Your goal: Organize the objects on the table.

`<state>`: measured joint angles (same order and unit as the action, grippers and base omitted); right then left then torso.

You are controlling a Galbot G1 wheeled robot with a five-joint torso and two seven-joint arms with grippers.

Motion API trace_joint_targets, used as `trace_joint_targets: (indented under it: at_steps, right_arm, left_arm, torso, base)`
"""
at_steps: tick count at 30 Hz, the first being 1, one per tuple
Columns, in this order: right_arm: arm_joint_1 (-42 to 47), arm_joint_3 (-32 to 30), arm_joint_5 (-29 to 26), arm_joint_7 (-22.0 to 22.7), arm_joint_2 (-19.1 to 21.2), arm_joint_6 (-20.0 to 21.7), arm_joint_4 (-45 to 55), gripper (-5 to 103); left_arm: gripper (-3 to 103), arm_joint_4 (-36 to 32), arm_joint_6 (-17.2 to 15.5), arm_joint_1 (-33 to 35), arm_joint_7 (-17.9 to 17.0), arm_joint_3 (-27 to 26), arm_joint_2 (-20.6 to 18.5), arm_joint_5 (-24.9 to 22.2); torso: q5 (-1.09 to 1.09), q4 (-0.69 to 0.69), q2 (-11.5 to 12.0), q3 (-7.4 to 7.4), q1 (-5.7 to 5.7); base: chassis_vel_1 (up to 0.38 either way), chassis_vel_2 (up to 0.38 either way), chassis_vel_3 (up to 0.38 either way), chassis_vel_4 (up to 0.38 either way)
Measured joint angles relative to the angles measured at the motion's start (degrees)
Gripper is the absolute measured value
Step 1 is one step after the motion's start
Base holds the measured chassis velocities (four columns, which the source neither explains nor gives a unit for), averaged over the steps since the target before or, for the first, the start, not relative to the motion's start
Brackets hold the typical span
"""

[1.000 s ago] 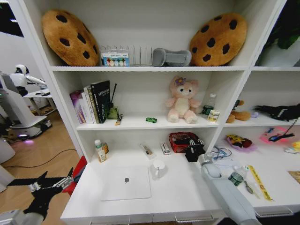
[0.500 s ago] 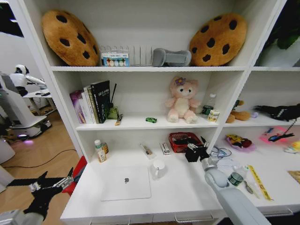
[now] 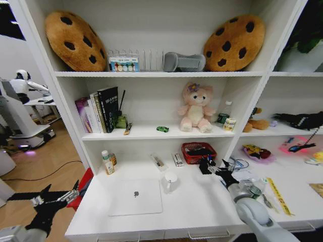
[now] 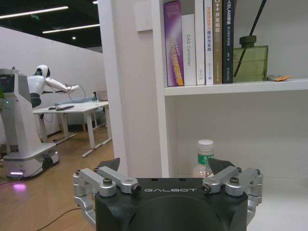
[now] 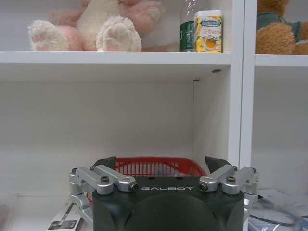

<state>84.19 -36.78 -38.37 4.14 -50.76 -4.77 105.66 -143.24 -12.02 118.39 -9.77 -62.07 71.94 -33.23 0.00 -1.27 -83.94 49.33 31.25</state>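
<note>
White shelves are rising behind the long white desk, where I am holding my empty, spread right gripper before the red plastic basket, drawing it back after letting go of the black pen holder, while my left gripper is hanging spread beside the desk.

Tabletop: smooth matt white. Laptop: matt silver metal. Basket: red slotted plastic. Right gripper: matt black housing with bare metal links.
</note>
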Motion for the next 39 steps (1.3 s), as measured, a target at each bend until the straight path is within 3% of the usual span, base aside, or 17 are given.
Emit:
trace_joint_targets:
  at_steps: [20,22,23,27,34,39]
  right_arm:
    - [2.8,-0.3,-3.5,-1.6,-0.7,-4.2,0.7,100]
    - [4.7,-0.5,-3.7,-1.2,-0.3,-0.3,1.3,100]
    - [4.7,-0.5,-3.7,-1.2,-0.3,-0.3,1.3,100]
    - [7.3,-1.0,-7.5,-0.9,0.5,9.7,2.2,100]
    - [5.8,-0.4,-6.4,-2.2,1.8,12.8,-0.5,100]
    - [1.9,0.8,-9.4,-3.9,4.9,14.2,-5.6,100]
  left_arm:
    - [100,0.0,0.0,0.0,0.0,0.0,0.0,0.0]
    - [100,0.0,0.0,0.0,0.0,0.0,0.0,0.0]
    - [100,0.0,0.0,0.0,0.0,0.0,0.0,0.0]
    - [100,0.0,0.0,0.0,0.0,0.0,0.0,0.0]
    - [100,0.0,0.0,0.0,0.0,0.0,0.0,0.0]
    - [100,0.0,0.0,0.0,0.0,0.0,0.0,0.0]
  torso:
    - [0.01,0.00,0.0,0.01,0.00]
    - [0.01,-0.01,0.0,0.01,0.00]
    - [0.01,-0.01,0.0,0.01,0.00]
    - [-0.01,-0.02,0.0,0.00,0.00]
    - [0.00,0.01,0.0,0.00,0.00]
    - [0.00,0.00,0.0,0.01,0.00]
  base:
    - [-0.022,-0.021,0.020,0.030]
    - [-0.021,-0.025,0.008,0.006]
    - [0.000,0.000,0.000,0.000]
    - [0.000,0.000,0.000,0.000]
    - [0.000,0.000,0.000,0.000]
    - [0.000,0.000,0.000,0.000]
